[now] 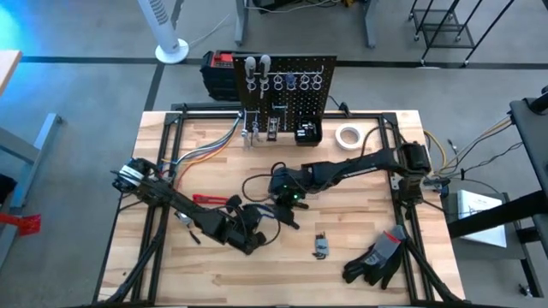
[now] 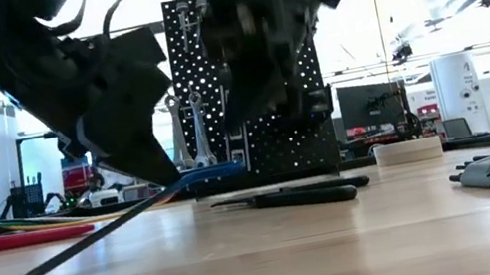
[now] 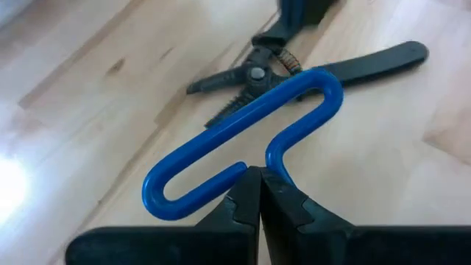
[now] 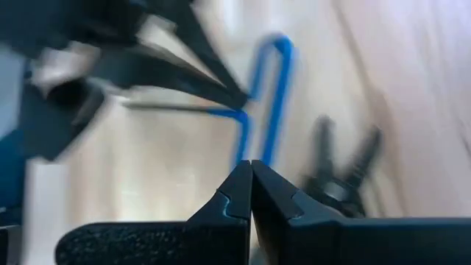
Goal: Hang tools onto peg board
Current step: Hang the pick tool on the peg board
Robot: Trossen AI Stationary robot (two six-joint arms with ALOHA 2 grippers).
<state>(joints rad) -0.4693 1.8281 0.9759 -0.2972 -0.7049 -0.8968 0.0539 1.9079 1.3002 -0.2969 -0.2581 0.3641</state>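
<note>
left gripper (image 3: pixel 259 193): fingers pinched tight on the blue-handled tool (image 3: pixel 243 143), a bent blue loop with a thin dark shaft; it sits over the table's middle, a bit toward the near edge; in the low view the shaft slants down and its tip looks to be on the wood

right gripper (image 4: pixel 252 193): jaws closed with nothing between them as far as i can see; it hangs mid-table right by the blue loop, almost nose to nose with the left one; looks like a handover that isn't gripped from this side, but that's my guess

peg board (image 1: pixel 287 85): standing at the far edge, roughly centred; a few silver wrenches (image 1: pixel 257 75) and ring hooks along the top, a couple more bits lower down plus the small black bin (image 1: pixel 307 133); so some hanging is done

still on the table: black pliers (image 2: pixel 291 196) lying flat just beside the grippers; a red-handled tool (image 1: pixel 208 199) toward the left edge; a small silver thing (image 1: pixel 320 245) near the near edge, can't tell what it is

not part of it: black gloves (image 1: pixel 377 257) by the near right corner; white tape roll (image 1: pixel 348 136) beside the board

progress: i'd say partway; several tools up, at least three or four left, and the blue one is in the air but nowhere near a hook yet
</note>
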